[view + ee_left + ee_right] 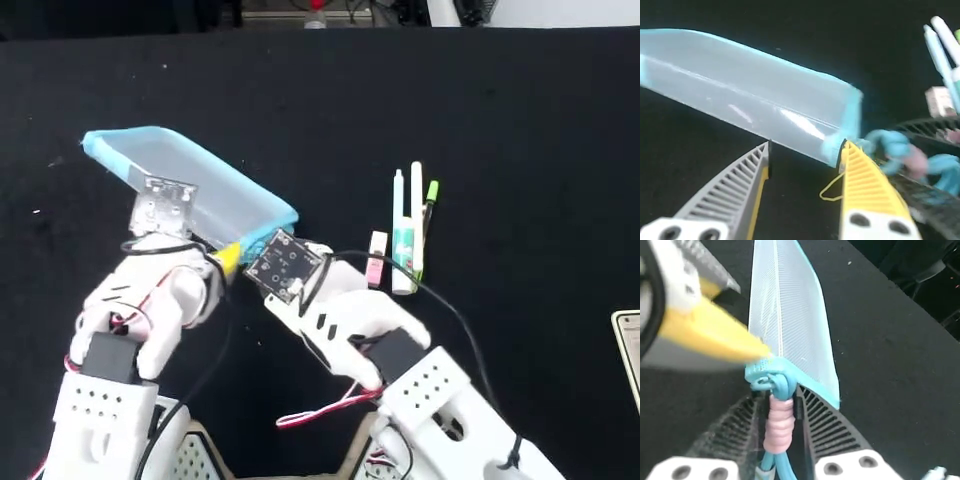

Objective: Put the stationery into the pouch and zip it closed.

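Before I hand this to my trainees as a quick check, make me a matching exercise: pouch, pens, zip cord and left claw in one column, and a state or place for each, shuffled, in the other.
1. pouch
2. pens
3. cord
4. left claw

a. clamped in the right claw
b. open, tips at the pouch's corner
c. pale blue, see-through
d. side by side, outside the pouch

Pairs: 1-c, 2-d, 3-a, 4-b

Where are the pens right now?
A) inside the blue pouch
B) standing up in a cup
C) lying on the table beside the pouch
C: the pens lie flat on the black table, apart from the pouch, off its zipper end.
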Robot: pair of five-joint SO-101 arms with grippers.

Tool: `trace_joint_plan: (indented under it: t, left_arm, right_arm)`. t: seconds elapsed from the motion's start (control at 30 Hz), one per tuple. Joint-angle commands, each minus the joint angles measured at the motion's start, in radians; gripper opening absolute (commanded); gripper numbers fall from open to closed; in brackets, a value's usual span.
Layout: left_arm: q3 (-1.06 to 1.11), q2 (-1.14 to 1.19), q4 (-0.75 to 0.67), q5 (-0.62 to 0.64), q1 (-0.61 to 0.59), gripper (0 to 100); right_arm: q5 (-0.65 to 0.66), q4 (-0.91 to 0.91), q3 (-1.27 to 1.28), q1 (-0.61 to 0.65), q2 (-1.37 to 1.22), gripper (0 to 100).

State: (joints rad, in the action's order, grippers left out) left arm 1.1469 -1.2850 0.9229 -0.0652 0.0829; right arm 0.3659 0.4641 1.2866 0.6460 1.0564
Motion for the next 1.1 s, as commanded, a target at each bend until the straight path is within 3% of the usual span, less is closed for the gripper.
trace_joint_plan:
  t: [0.0, 0.27, 0.47, 0.73, 0.9, 1.07]
  left_arm:
    - [-0.027, -0.012, -0.04, 0.041, -0.104, 24]
    - [-0.022, -0.012, -0.054, 0.066, -0.128, 24]
    - [-0.021, -0.005, -0.054, 0.1, -0.12, 24]
    - [-0.001, -0.012, -0.041, 0.1, -0.102, 24]
    - [-0.176, -0.012, 0.172, 0.012, -0.091, 24]
    - [-0.242, -0.014, 0.293, -0.1, 0.019, 24]
  right_arm:
    - [0.078, 0.354, -0.331, -0.011, -0.007, 1.1]
    - [0.084, 0.5, -0.619, -0.005, -0.024, 1.1]
    - [0.083, 0.494, -0.618, -0.003, -0.116, 1.1]
    - [0.081, 0.473, -0.486, -0.003, -0.048, 1.1]
    - [0.081, 0.344, -0.337, -0.003, 0.016, 1.1]
    - [0.081, 0.334, -0.309, -0.003, 0.033, 1.1]
